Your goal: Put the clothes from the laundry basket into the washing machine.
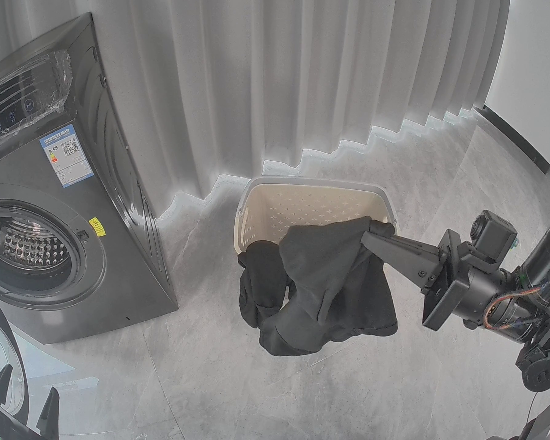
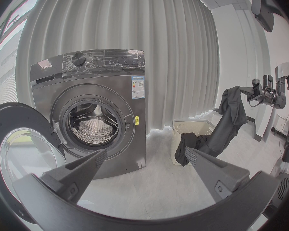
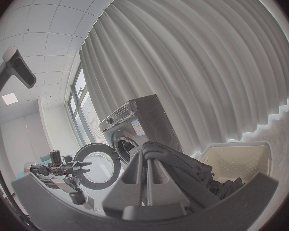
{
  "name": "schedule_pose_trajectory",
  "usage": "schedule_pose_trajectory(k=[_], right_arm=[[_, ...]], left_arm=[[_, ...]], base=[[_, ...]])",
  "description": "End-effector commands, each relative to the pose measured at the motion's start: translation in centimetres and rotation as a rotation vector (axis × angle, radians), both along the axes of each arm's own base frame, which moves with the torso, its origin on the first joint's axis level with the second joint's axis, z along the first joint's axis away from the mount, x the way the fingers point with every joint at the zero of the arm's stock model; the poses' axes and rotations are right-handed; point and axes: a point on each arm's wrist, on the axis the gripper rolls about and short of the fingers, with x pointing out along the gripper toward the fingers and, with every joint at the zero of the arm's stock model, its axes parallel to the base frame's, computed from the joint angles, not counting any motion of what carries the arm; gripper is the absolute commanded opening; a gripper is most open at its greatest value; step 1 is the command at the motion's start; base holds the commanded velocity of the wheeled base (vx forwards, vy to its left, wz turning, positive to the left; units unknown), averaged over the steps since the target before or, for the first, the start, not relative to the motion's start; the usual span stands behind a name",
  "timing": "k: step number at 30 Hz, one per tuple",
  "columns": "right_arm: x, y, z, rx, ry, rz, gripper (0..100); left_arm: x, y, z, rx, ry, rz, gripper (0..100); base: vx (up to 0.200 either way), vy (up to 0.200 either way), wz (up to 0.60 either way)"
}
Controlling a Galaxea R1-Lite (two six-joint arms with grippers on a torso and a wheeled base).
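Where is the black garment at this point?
In the head view, the black garment hangs from the right hand at centre, draped over the near rim of the laundry basket, to the right of the washing machine.

Drum mouth (image 1: 27, 249) on the washing machine (image 1: 104, 172) is wide open, with the door (image 2: 9, 122) swung out to one side. Bare floor (image 1: 201, 337) between the machine and the laundry basket (image 1: 311, 186) beside it. Curtain (image 1: 275, 62) hangs close behind both, and a black garment (image 1: 330, 276) dangles over the basket's near rim.
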Motion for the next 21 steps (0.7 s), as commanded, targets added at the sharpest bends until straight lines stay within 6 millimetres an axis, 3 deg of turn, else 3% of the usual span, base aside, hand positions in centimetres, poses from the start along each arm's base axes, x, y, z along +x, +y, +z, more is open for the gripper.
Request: schedule_pose_trajectory(k=[1,5,9,14,15,21], right_arm=[[1.8,-0.2,-0.6,-0.007,0.01,-0.049,0],[1.2,0.2,-0.4,0.005,0.023,-0.019,0],[-1.7,1.8,0.6,0.038,0.008,0.117,0],[-3.5,2.1,0.4,0.041,0.027,0.193,0],[-4.9,2.3,0.5,0.047,0.018,0.262,0],[-4.7,2.2,1.3,0.071,-0.009,0.255,0]], left_arm=[[0.0,0.0,-0.5,-0.001,0.004,0.001,100],[0.0,0.0,-0.5,-0.001,0.005,0.001,100],[0.0,0.0,-0.5,-0.001,0.004,0.001,100],[0.0,0.0,-0.5,0.001,0.005,-0.001,100],[0.0,0.0,-0.5,-0.001,0.004,0.001,100],[0.0,0.0,-0.5,0.001,0.004,-0.001,100]], base=[[-0.2,0.0,0.0],[-0.2,0.0,0.0],[0.0,0.0,0.0],[0.0,0.0,0.0],[0.0,0.0,0.0],[0.0,0.0,0.0]])
